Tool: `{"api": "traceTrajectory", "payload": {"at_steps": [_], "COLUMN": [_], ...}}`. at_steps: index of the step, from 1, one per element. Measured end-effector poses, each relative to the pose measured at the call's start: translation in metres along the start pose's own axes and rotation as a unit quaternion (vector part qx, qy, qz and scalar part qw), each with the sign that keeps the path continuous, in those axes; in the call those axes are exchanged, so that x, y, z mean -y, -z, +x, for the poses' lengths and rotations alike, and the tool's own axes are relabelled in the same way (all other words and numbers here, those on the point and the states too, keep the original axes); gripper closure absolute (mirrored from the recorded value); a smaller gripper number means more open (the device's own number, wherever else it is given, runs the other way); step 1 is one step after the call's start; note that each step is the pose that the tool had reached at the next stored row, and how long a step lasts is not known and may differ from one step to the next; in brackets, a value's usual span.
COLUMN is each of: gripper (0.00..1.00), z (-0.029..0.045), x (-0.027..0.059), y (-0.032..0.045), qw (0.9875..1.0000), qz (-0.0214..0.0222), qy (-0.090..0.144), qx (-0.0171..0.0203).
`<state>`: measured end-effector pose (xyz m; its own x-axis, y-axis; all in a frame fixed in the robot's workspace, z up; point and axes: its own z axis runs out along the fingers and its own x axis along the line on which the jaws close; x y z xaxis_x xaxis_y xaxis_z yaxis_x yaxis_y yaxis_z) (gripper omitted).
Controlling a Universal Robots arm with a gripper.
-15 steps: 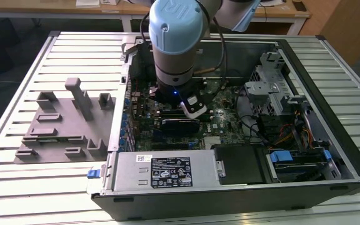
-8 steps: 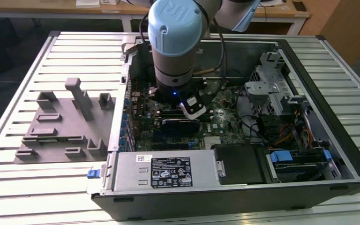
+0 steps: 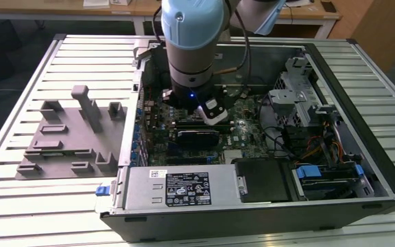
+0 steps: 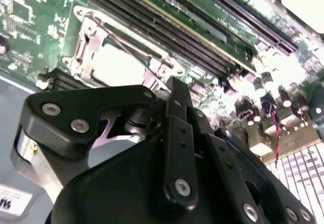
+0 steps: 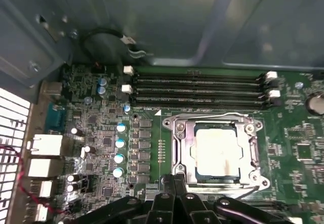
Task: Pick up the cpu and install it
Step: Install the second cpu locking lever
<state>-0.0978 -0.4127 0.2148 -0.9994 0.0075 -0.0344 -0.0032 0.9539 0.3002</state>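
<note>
The cpu (image 5: pixel 216 150) is a shiny silver square lying flat in the motherboard socket, with the metal socket frame (image 5: pixel 178 144) around its edge. It also shows in the second wrist view as a bright square, the cpu (image 4: pixel 119 64). My gripper (image 5: pixel 174 180) hovers just beside the socket, apart from the chip. Its black fingers meet, shut, with nothing between them. In the second wrist view the gripper (image 4: pixel 174 85) points at the board next to the socket. The arm (image 3: pixel 191 56) reaches down into the open computer case (image 3: pixel 335 206).
Memory slots (image 5: pixel 202 90) run along one side of the socket. Capacitors (image 5: pixel 120 143) and rear ports (image 5: pixel 45 145) crowd the other. The case holds a power supply (image 3: pixel 177 188), drive cages (image 3: pixel 290 92) and cables. A grey fixture (image 3: pixel 67 139) lies on the slatted table at the exterior view's left.
</note>
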Motion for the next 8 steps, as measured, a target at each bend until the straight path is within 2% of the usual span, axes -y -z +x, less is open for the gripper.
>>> {"api": "traceTrajectory", "payload": {"at_steps": [8], "gripper": [0.89], "z": [-0.0008], "x": [-0.007], "y": [0.022], "qw": [1.0], "qz": [-0.0001], "qy": [0.0], "qx": [0.0001]}}
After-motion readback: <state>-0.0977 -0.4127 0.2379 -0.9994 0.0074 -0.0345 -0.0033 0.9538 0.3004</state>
